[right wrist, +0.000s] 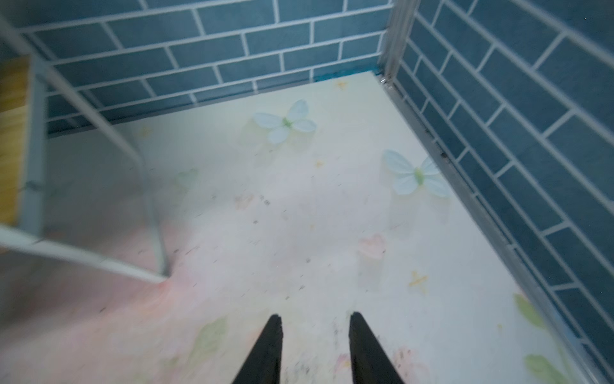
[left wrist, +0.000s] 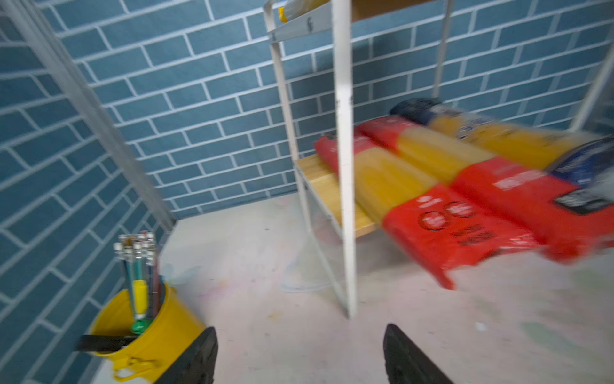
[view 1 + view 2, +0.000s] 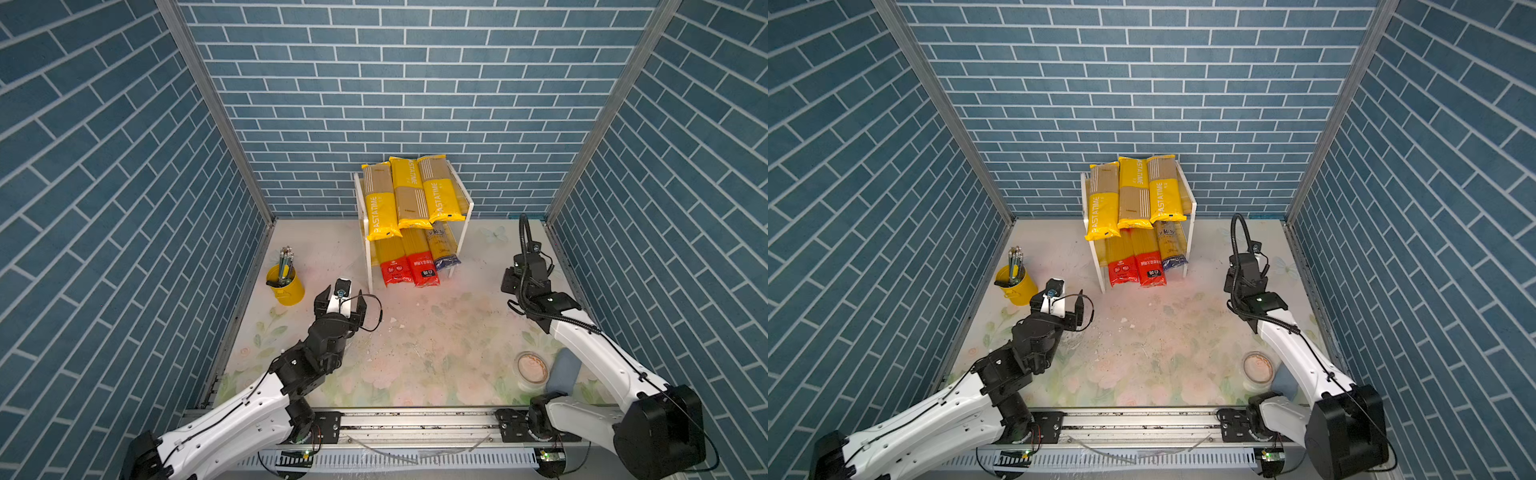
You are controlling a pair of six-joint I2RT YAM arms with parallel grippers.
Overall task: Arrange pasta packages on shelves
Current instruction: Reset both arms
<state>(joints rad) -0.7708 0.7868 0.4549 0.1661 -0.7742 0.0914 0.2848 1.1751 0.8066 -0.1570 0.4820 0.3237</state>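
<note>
The pale floral-printed tabletop [image 3: 415, 353] carries the small two-tier rack of yellow boards and thin white frame [image 3: 367, 257] at upper centre in both top views, against the back wall. All six long flat spaghetti bags lie on it. Three yellow-and-tan PASTATIME bags [image 3: 411, 195] are on the upper board, with two clear red-ended bags [image 3: 409, 266] and one dark-blue-ended bag [image 3: 442, 249] on the lower.

The placing looks done, so the step in hand is probably backing off cleanly. The left gripper [image 2: 299, 332] has its jaws wide apart and empty, and it points at the rack's front leg. It should pull straight back and low, away from that leg and the red ends jutting past the lower board. The right gripper [image 1: 315, 319], its jaws narrowly apart and empty, faces bare table right of the rack and has an easier path. The yellow metal cup of pencils [image 3: 286, 286] sits just beside the left arm, so a sideways swing there risks tipping it.

The left wrist view, though blurred, shows the red ends hanging unsupported over the board edge, which the top views flatten. Only the top views show the whole upper tier, where the leftmost yellow bag droops forward. The right wrist view shows no bag at all.
</note>
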